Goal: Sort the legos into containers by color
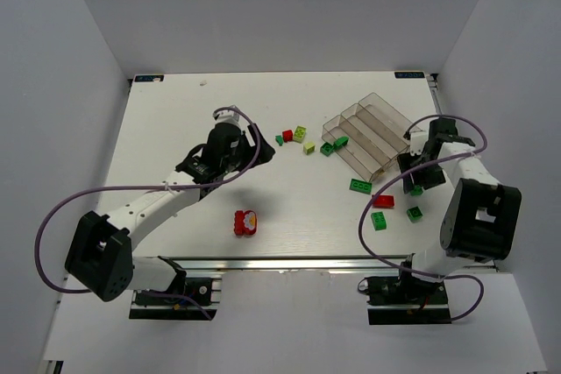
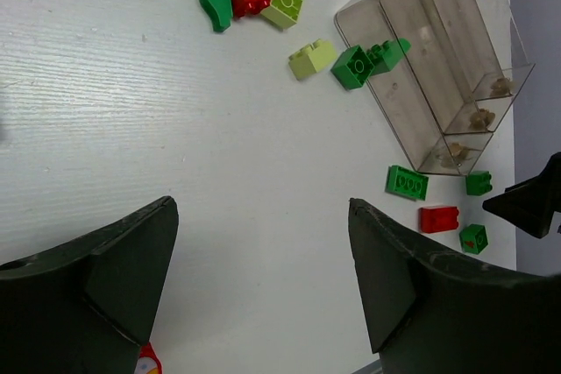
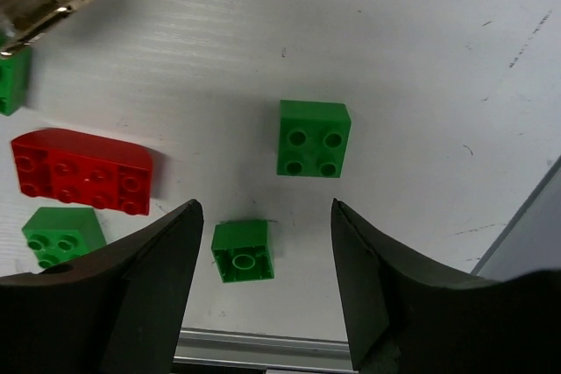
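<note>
Studded plastic bricks in dark green, red and pale yellow-green (image 1: 308, 148) lie loose on the white table (image 1: 175, 120). One mixed cluster sits left of the clear plastic compartment tray (image 1: 387, 113). A dark green brick (image 2: 353, 67) touches the tray's left end. Its neighbour (image 2: 390, 51) may lie inside a compartment, but the clear wall leaves this uncertain.

More green bricks and a long red brick (image 3: 81, 171) lie by the right gripper (image 3: 265, 209). Its fingers stand apart, gripping nothing, either side of a small green square brick (image 3: 243, 251).

The left gripper (image 2: 261, 208) is spread wide and empty over bare table.
</note>
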